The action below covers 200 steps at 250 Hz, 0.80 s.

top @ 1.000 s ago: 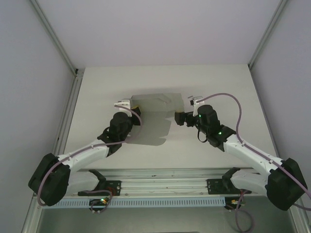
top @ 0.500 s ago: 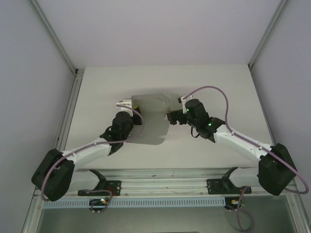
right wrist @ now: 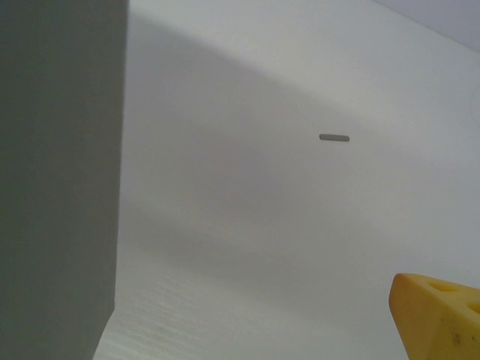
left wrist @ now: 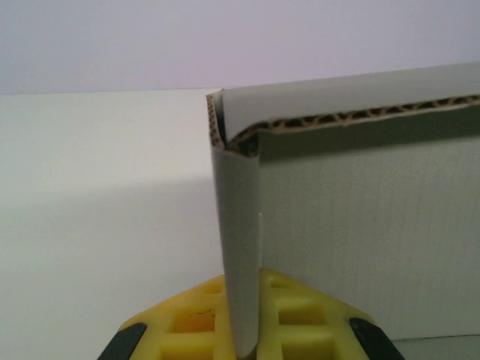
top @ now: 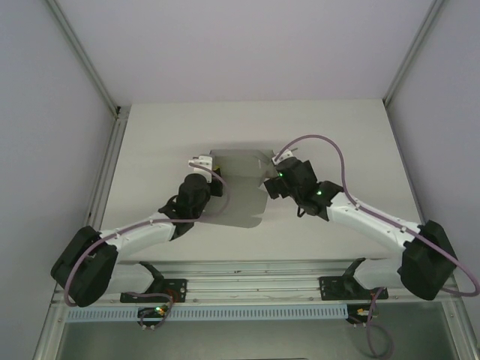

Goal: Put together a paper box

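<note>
Paper box (top: 241, 193) lies mid-table (top: 337, 127) btwn the arms, approx. half-folded w/ one wall up; left gripper (left wrist: 241, 330) is clamped on a corner flap, right gripper (top: 268, 182) gapes wide beside it, holding nothing, so most folds look undone.

Grey paper box (top: 238, 189), white table (top: 341, 135)

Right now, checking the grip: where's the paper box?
Top view: the paper box is central over the table, left edge pinched by the left end effector, right end effector beside it.
</note>
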Tool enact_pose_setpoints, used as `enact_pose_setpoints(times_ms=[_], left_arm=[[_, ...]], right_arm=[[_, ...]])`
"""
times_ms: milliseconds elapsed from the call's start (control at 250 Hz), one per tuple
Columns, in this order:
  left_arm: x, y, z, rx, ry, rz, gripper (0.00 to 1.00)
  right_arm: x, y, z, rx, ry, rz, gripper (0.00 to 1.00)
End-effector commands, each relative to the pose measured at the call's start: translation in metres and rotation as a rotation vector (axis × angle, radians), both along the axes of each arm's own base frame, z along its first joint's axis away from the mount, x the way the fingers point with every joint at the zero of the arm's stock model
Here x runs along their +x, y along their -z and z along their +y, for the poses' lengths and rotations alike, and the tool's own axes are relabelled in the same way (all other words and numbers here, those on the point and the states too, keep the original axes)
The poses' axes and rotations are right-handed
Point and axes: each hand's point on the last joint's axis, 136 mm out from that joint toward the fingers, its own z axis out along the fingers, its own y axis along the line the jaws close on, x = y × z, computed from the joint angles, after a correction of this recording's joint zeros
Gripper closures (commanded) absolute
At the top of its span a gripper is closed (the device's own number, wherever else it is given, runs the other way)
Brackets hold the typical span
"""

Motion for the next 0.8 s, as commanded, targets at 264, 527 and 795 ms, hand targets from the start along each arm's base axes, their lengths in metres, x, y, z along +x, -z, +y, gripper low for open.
enact_pose_setpoints(times_ms=[264,527,795], left_arm=[[-0.013,-0.001,-0.027,0.032,0.142,-0.006,1.00],[-0.011,-0.013,-0.022,-0.038,0.097,0.003,1.00],[-0.010,-0.017,-0.023,-0.083,0.088,0.018,1.00]], right_arm=[[0.002,-0.042,0.027,0.238,-0.090,-0.067,0.00],[0.009,-0.017,0.045,0.222,-0.115,-0.023,0.00],[0.027,-0.019,0.047,0.178,-0.006,-0.106,0.00]])
